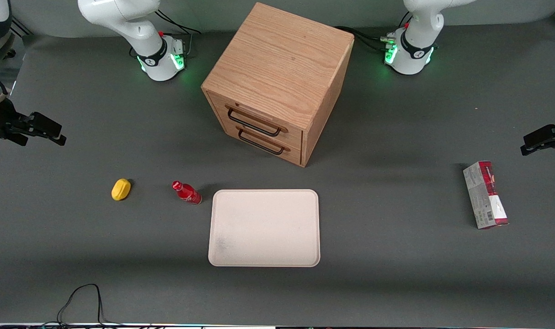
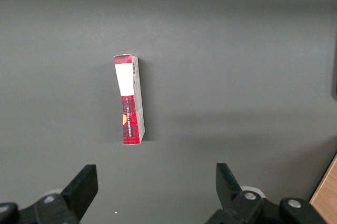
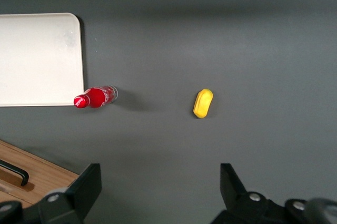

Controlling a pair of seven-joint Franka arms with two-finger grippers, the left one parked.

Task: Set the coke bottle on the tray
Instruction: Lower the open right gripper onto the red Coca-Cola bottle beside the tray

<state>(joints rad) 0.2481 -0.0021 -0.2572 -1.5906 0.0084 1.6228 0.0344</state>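
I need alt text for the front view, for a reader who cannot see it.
A small red coke bottle stands on the grey table beside a cream tray, a yellow lump nearby. The gripper hovers open, toward the working arm's end.

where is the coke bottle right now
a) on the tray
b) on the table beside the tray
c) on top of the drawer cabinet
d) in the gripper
b: the coke bottle stands on the table just off a corner of the empty tray, and the open gripper hangs far off, toward the working arm's end.
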